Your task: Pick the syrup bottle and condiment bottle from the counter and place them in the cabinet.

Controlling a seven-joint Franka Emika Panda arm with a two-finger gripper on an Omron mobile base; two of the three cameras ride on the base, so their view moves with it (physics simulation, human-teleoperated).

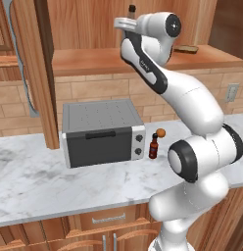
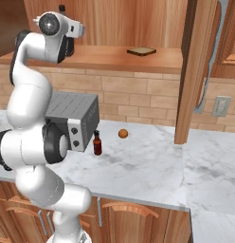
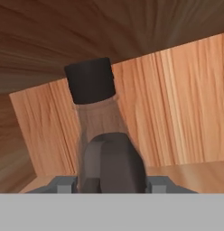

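My gripper (image 3: 111, 182) is up inside the cabinet (image 1: 89, 29), shut on the syrup bottle (image 3: 98, 113). The bottle's brownish neck and dark cap rise right in front of the hand camera, against the panelled back. In the base views only its dark top (image 1: 132, 8) (image 2: 61, 8) pokes above the white hand, over the cabinet shelf (image 2: 110, 58). I cannot tell whether its base touches the shelf. The condiment bottle (image 1: 153, 146) (image 2: 97, 143), small and dark red with a black cap, stands upright on the counter (image 1: 40, 181) just right of the toaster oven.
A grey toaster oven (image 1: 101, 132) (image 2: 74, 116) stands on the counter under the shelf. An orange ball (image 1: 161, 132) (image 2: 122, 134) lies behind the condiment bottle. A flat brown slice (image 1: 186, 49) (image 2: 141, 51) lies on the shelf's right part. The cabinet door (image 1: 42, 73) (image 2: 195, 71) hangs open.
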